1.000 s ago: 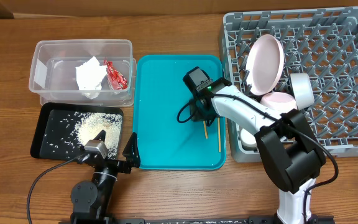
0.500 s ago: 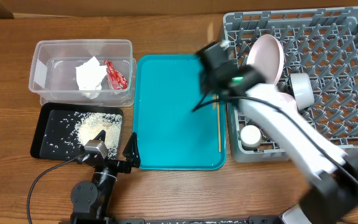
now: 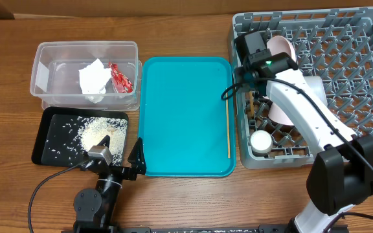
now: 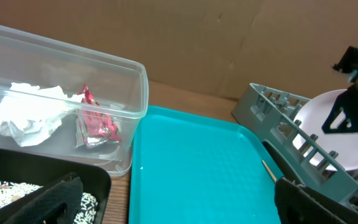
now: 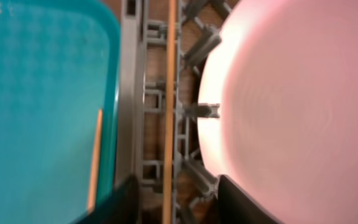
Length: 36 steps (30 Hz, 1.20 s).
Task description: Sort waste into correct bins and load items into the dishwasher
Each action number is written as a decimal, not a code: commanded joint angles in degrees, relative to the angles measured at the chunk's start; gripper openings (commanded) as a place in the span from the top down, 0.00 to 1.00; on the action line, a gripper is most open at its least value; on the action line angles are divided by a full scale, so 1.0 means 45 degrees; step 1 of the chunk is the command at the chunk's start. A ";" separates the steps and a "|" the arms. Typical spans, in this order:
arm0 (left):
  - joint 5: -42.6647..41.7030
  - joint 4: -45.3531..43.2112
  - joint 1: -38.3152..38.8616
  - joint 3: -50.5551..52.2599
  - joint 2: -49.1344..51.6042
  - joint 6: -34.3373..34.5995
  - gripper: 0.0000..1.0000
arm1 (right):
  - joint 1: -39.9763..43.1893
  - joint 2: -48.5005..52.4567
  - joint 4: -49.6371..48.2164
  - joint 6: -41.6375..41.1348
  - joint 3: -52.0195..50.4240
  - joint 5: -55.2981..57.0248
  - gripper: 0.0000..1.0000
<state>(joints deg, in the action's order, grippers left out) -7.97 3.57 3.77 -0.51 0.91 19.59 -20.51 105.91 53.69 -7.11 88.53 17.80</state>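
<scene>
While the waste is seen sorted, with napkin (image 3: pixel 92 81) and wrapper (image 3: pixel 120 76) in the tub (image 3: pixel 44 52) at 10 o'clock on the counter and rice (image 3: pixel 96 133) on the black tray (image 3: pixel 44 152) at 8 o'clock, the chopstick step is judged to be in hand. The right gripper (image 5: pixel 178 196) is held over the rack (image 3: pixel 368 77) at its 10 o'clock corner, just beside the plate (image 5: pixel 291 106). Its jaws are seen part-open in the wrist view, with one chopstick (image 5: pixel 169 93) running straight between them along the rack's wall. The gap is wider than the stick and no pinch is shown, so nothing is taken as gripped. The second chopstick (image 3: pixel 228 129) is spotted flat along the 3 o'clock edge of the teal tray (image 3: pixel 180 116), just beside the rack. The left gripper (image 3: pixel 136 158) is parked off the tray's 7 o'clock corner, jaws spread wide, nothing held.

Next, as judged, the right arm must be lifted clear of the pegs and swung toward 9 o'clock. The jaws must then be lowered across a thin stick lying close against the rim, where little room is left for a finger.

The sticks are slim, straight bare wood. The plate is smooth, round, pale pink and stood on edge. The rack is a grey moulded lattice and the teal tray is finely pebbled. The tub is clear, the napkin crumpled, the wrapper glossy red.
</scene>
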 commanded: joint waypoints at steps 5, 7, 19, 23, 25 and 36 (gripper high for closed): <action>-0.0102 0.0010 0.0117 0.0053 -0.0121 0.0121 0.00 | -0.1297 -0.1447 0.1059 -0.0568 0.0491 -0.1987 0.37; -0.0097 0.0010 0.0117 0.0053 -0.0121 0.0121 0.00 | -0.1802 -0.1467 0.1379 -0.0918 0.0481 -0.2594 0.38; -0.0097 0.0010 0.0117 0.0053 -0.0121 0.0121 0.00 | -0.4075 0.0228 -0.0651 -0.4381 -0.2540 0.1511 0.43; -0.0102 0.0010 0.0117 0.0053 -0.0121 0.0121 0.00 | -0.3827 0.0636 -0.1452 -0.4386 -0.3167 0.1452 0.43; -0.0097 0.0010 0.0117 0.0053 -0.0121 0.0121 0.00 | -0.3687 0.0865 -0.1773 -0.4381 -0.3415 0.1345 0.44; -0.0097 0.0010 0.0117 0.0053 -0.0121 0.0121 0.00 | -0.3473 0.2210 -0.1855 -0.3648 -0.3614 0.0398 0.66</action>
<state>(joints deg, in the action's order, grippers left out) -7.97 3.57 3.77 -0.51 0.91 19.59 -36.42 113.47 44.66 -25.69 72.79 21.39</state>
